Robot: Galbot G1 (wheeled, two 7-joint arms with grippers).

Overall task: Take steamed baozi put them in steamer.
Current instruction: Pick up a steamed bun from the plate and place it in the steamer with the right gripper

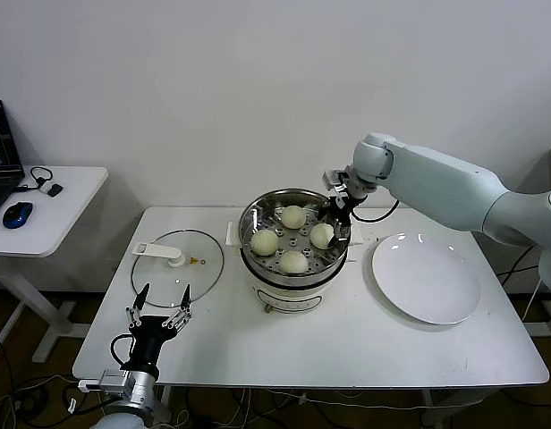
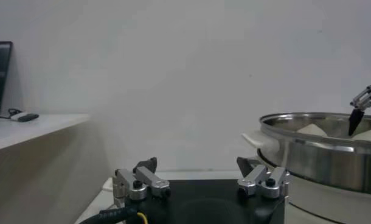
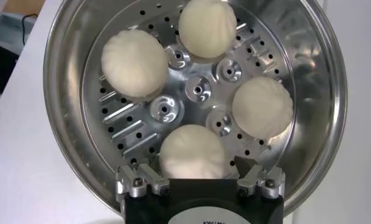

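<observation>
The steamer (image 1: 254,217) stands mid-table, a shiny steel basket on a white pot base. Four steamed baozi lie on its perforated floor: one at the back (image 1: 293,215), one on the left (image 1: 264,241), one on the right (image 1: 322,235) and one at the front (image 1: 293,261). My right gripper (image 1: 336,213) hangs over the basket's right rim, just above the right baozi. In the right wrist view my right gripper (image 3: 194,163) is open, its fingers wider than the nearest baozi (image 3: 193,149), which rests on the floor. My left gripper (image 1: 159,308) is open and empty at the table's front left.
A flat glass lid with a white handle (image 1: 177,259) lies left of the steamer. A large white plate (image 1: 426,277) lies to its right. A side table on the far left holds a laptop and a blue mouse (image 1: 18,214). In the left wrist view the steamer rim (image 2: 319,131) is at the right.
</observation>
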